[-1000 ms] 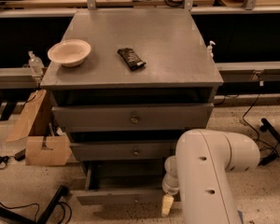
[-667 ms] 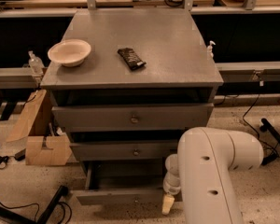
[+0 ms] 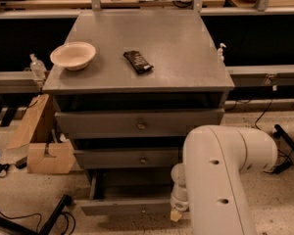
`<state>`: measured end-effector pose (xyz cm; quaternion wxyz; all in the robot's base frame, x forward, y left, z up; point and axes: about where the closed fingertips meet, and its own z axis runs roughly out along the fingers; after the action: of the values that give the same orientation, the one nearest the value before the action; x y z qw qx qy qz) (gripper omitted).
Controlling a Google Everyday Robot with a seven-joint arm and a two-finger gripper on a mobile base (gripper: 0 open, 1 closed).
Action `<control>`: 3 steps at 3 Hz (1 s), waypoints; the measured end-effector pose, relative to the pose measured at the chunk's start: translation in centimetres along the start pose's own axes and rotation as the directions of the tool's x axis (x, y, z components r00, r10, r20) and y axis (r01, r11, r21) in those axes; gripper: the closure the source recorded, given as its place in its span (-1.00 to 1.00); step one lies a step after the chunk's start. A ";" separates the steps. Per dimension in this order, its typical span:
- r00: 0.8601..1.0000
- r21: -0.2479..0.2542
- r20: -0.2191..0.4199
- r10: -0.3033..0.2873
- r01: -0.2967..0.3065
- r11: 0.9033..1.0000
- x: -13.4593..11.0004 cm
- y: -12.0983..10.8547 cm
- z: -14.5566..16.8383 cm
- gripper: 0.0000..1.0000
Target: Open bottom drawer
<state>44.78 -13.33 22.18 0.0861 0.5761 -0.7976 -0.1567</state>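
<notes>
The bottom drawer (image 3: 122, 207) is the lowest of three grey drawers in the cabinet (image 3: 137, 38). It stands pulled out towards me, with its dark inside showing behind the slim front panel. My gripper (image 3: 175, 213) hangs at the right end of that front panel, close against it, below my white arm (image 3: 220, 180). The arm hides the drawer's right end. The middle drawer (image 3: 127, 158) and the top drawer (image 3: 137, 124) sit further back, each with a small round knob.
On the cabinet top lie a cream bowl (image 3: 72, 55) and a dark packet (image 3: 138, 61). Cardboard boxes (image 3: 44, 151) stand on the floor to the left. Cables and a black leg (image 3: 51, 218) lie at the lower left, and more cables trail at the right.
The arm's white housing has shifted very slightly. The bottom drawer stays where it was, but the gripper has moved.
</notes>
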 end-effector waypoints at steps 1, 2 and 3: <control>1.000 0.000 0.000 0.000 0.000 1.000 0.0 0.1 -0.2 0.93; 1.000 -0.038 -0.017 0.015 -0.016 0.999 0.2 2.1 0.3 1.00; 0.999 -0.023 -0.042 -0.004 0.003 1.000 -0.2 3.4 -0.7 1.00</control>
<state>42.02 -12.27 24.01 0.1093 0.5796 -0.7927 -0.1540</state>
